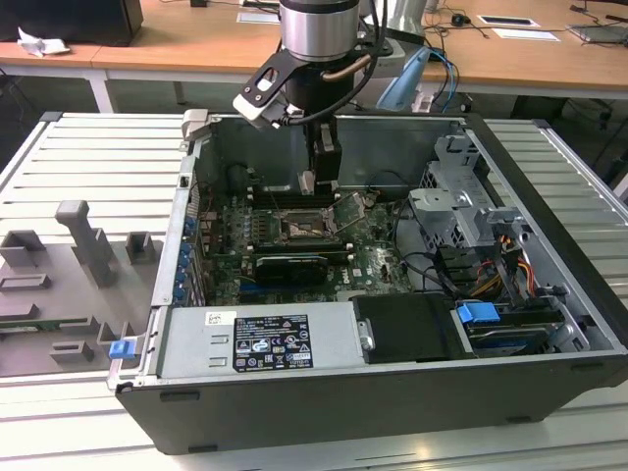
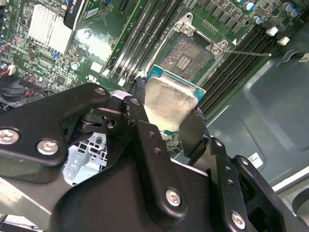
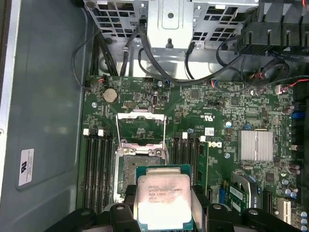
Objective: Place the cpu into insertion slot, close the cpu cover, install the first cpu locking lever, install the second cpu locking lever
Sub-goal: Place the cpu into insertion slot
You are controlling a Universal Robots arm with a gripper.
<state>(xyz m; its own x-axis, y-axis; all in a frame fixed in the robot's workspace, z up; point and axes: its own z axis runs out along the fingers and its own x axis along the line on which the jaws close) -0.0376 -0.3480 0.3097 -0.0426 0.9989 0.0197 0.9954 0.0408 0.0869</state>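
Cpu (image 3: 164, 195) sits clamped in gripper (image 3: 164, 215), partly over insertion slot (image 3: 136, 166). Cpu cover (image 3: 141, 115) stands open beyond slot. Memory slots (image 3: 96, 166) flank both sides.

Ribbed pale metal worktable (image 1: 88, 157) under it all — grey moulded fixtures (image 1: 83, 255) at the exterior view's left. Behind, wooden desks (image 1: 549, 54) on white legs (image 1: 100, 93), papers (image 1: 512, 21) lying on top; light even, indoor.

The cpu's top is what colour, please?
The cpu is pale silver-beige, best seen in the second wrist view.
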